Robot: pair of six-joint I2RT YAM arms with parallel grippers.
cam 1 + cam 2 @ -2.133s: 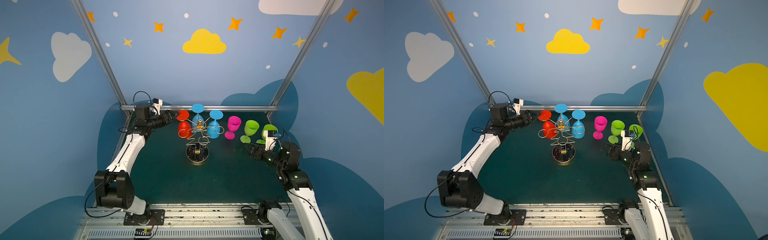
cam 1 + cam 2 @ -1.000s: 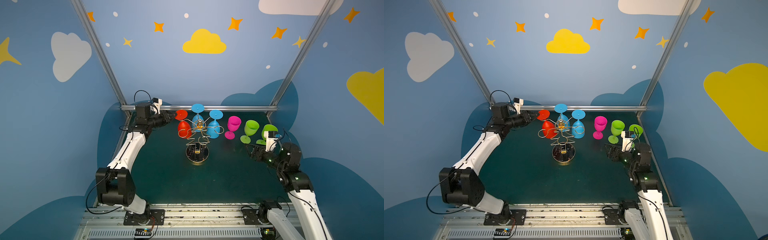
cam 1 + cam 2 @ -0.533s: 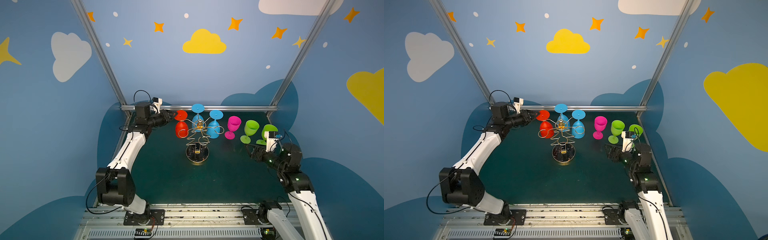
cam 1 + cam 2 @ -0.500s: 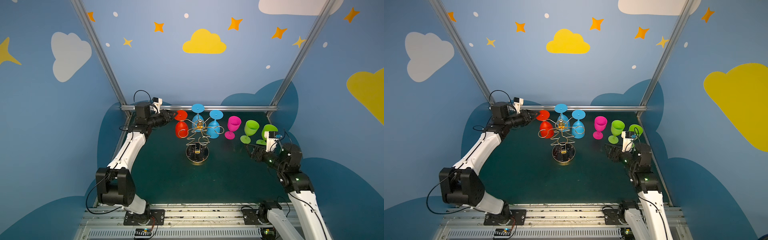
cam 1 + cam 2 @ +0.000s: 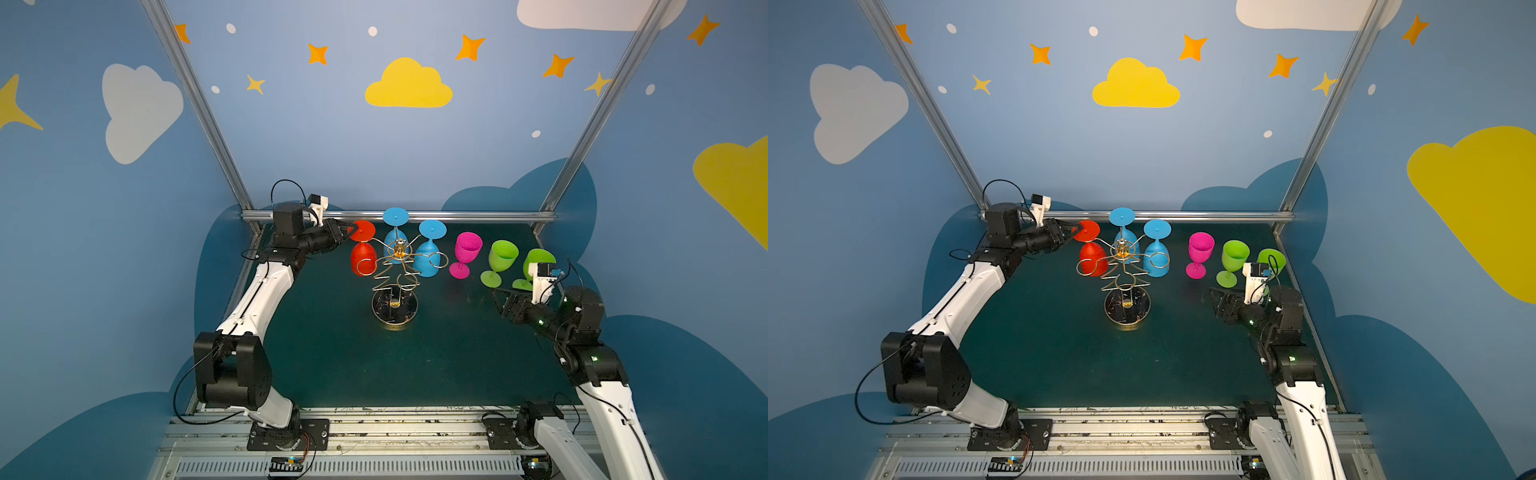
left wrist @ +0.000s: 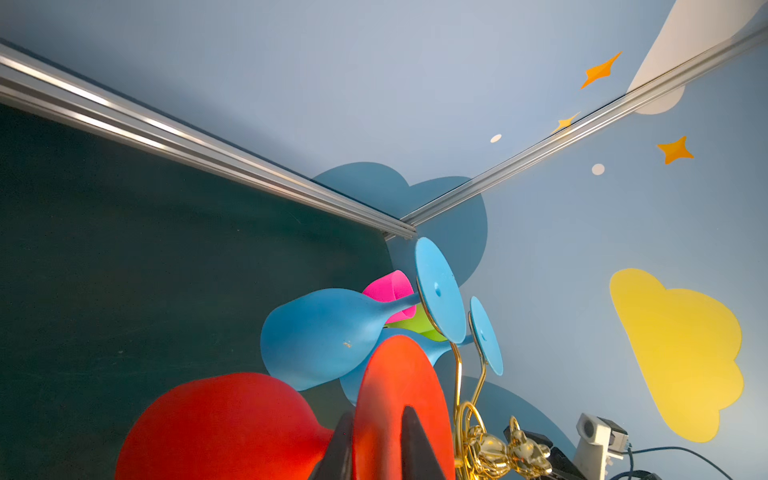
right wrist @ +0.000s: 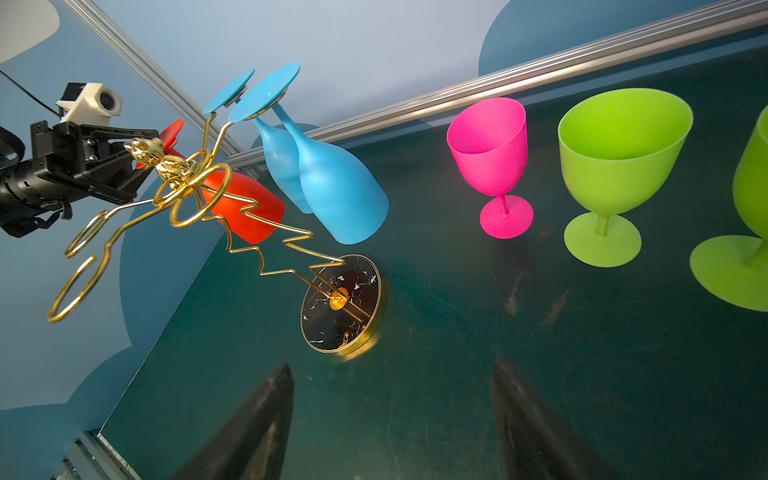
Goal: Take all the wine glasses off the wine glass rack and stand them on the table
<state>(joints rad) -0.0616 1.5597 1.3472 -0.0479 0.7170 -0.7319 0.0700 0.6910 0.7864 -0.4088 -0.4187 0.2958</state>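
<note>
The left gripper (image 6: 378,413) pinches the thin foot of the red wine glass (image 5: 363,257) on the wine glass rack (image 5: 395,266); light, stiff plastic, I judge; right gripper (image 7: 390,370) wide, empty.

Upright pink glass (image 5: 468,248) beside green glasses (image 5: 503,255)

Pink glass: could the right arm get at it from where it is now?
Probably yes. The pink glass stands upright in the open, and the right gripper is open and empty with bare table ahead of it; the green glass close beside could crowd the approach.
</note>
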